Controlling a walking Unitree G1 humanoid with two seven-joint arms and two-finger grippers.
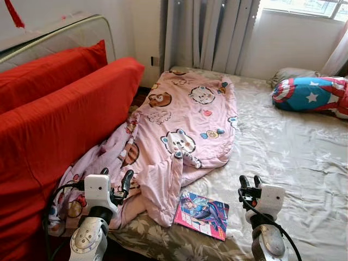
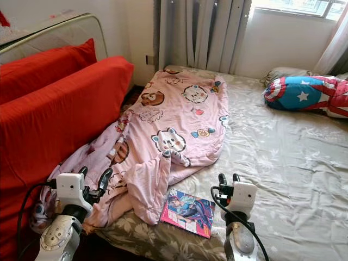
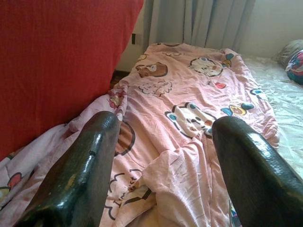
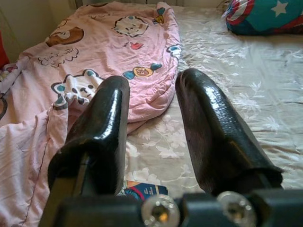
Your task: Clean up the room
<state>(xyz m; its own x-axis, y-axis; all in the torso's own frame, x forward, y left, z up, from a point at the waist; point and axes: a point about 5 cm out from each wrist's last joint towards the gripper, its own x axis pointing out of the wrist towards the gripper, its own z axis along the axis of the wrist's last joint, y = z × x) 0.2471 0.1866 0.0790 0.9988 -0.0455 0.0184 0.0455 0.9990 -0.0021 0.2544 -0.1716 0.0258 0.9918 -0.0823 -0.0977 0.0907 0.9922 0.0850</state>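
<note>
Fig.: both arms raised at the near edge of the bed, nothing grasped yet.

My left gripper (image 1: 115,182) has its fingers spread wide and empty, hovering just above the near, bunched corner of the crumpled pink cartoon-print quilt (image 1: 179,122). My right gripper (image 1: 249,182) is part-open, also empty, over the grey-green floral bedsheet (image 1: 283,147), just beside the glossy blue-and-pink comic book (image 1: 202,213).

Risks, as I judge them: the quilt hangs off the bed edge against the red fabric-covered cushion (image 1: 60,119), so a one-corner pull w/ the left gripper could drag it to the floor. Its loose flap lies close by the book, so lifting cloth may sweep the book off.

Pose: both forearms point fwd, wrists level. The star-patterned red, white and blue pillow (image 1: 310,95) sits well apart at the far right.
</note>
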